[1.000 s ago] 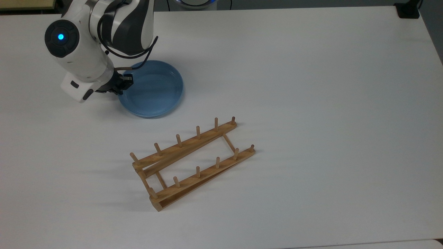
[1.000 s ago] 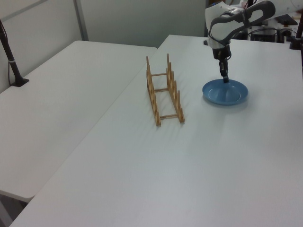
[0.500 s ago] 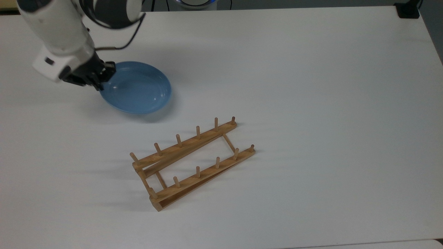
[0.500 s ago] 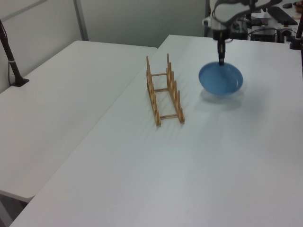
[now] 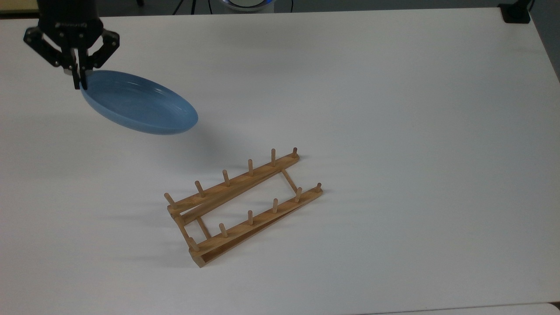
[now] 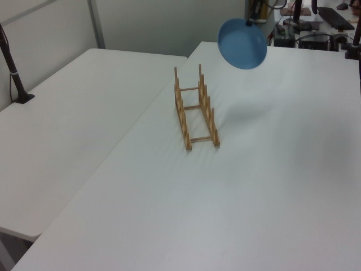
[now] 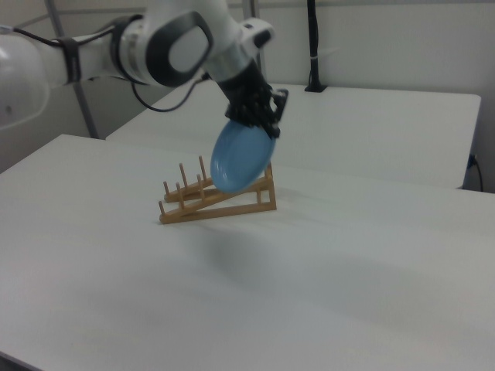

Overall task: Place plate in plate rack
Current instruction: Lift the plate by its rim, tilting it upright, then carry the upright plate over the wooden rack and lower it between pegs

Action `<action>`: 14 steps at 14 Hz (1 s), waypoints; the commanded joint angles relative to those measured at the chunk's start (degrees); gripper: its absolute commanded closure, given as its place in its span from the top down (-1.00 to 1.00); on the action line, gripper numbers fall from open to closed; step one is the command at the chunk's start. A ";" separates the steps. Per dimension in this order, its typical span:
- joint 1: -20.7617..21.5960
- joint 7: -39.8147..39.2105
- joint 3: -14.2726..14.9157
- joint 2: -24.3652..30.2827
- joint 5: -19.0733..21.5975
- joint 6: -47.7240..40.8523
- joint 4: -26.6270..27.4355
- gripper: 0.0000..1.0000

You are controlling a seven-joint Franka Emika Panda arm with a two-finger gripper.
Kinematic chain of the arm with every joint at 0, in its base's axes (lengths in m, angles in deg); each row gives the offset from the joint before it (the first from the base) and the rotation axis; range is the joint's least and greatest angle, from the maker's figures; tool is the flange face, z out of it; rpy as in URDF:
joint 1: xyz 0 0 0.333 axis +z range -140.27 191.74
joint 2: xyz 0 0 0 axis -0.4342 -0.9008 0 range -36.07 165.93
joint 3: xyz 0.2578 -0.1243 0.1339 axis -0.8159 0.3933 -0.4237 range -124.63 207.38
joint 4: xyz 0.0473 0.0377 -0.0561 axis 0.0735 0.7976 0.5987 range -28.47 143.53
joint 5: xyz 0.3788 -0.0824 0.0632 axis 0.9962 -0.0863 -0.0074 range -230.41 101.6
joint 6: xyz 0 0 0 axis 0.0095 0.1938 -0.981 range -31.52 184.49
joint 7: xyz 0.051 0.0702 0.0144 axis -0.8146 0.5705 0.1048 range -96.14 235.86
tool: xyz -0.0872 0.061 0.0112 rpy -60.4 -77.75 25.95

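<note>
Plate tilted, airborne, rim pinched by downward-pointing tool, above table.

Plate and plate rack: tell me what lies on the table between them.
Nothing: in the top view, bare white table and the plate's shadow separate the lifted plate from the plate rack.

Your gripper has pulled the plate right off the table since a second ago. It now hangs tilted in the air, up toward 10 o'clock from the plate rack in the top view.
</note>
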 commanded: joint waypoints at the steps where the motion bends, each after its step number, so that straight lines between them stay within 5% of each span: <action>1: 8.42 15.91 2.01 1.73 -11.86 1.49 -1.00 -1.00; 6: 22.31 39.57 2.72 -0.37 -32.09 -2.82 -1.27 -1.00; 14: 29.71 49.53 2.54 -9.33 -44.77 -4.67 -1.26 -1.00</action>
